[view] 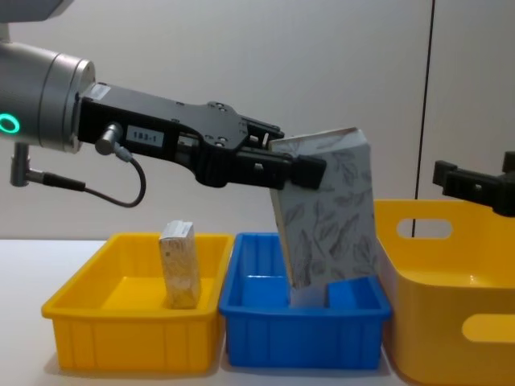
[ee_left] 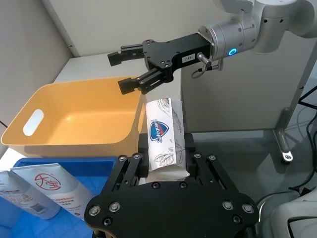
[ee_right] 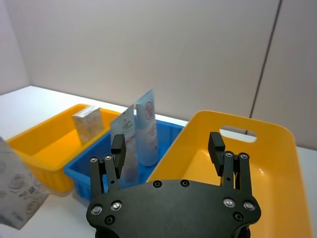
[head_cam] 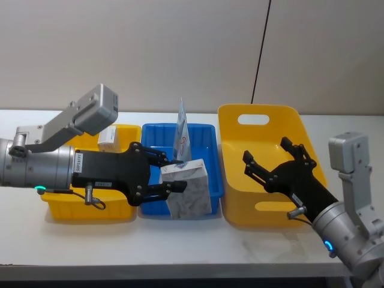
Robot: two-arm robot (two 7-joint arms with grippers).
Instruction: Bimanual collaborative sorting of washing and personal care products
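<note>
Beige-grey leaf-print carton (head_cam: 189,191) is hanging tilted in front of the blue tray (head_cam: 216,171); we are clamping it in our left gripper (head_cam: 174,174). Two tubes (head_cam: 182,133) are standing in that tray. We are holding our right gripper (head_cam: 264,150), fingers apart, over the large yellow bin (head_cam: 264,110).

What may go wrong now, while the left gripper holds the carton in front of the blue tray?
1. The left gripper pinches the carton by one end and it hangs tilted, so it may slip and drop onto the table.
2. The tubes stand leaning just behind the carton; a low move may knock them over.
3. The open right gripper hovers over the big yellow tray; in a handover the fingers may collide.
</note>
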